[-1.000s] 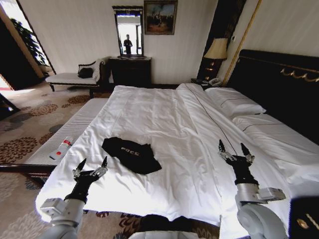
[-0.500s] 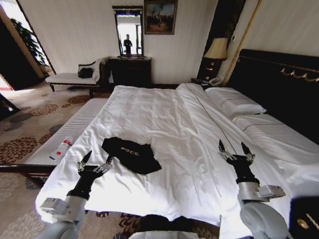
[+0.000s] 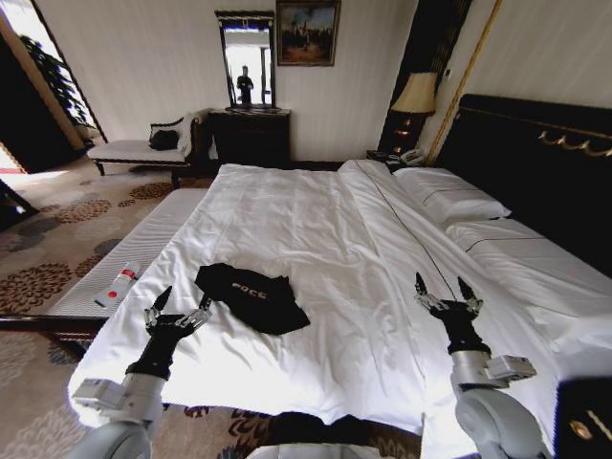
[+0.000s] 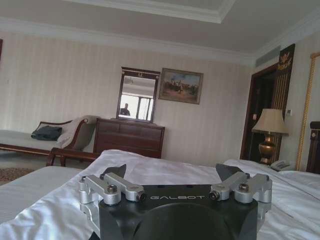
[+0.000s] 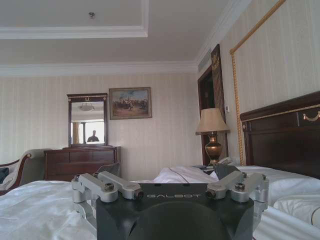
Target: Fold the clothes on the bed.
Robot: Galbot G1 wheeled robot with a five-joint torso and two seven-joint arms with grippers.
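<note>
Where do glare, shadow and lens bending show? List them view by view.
Head view: daylight blows out the opening at upper left, the duvet glares beside the right gripper, and the wall edges bow. Left wrist view: the mirror glows brightest. Right wrist view: the gripper body sits in shadow.

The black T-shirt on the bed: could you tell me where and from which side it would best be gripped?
Probably the T-shirt's near-left edge, approached from the robot's left by the open left gripper, which hovers just beside it. The shirt lies crumpled and flat on the white duvet, so a raised fold there offers something to pinch.
</note>
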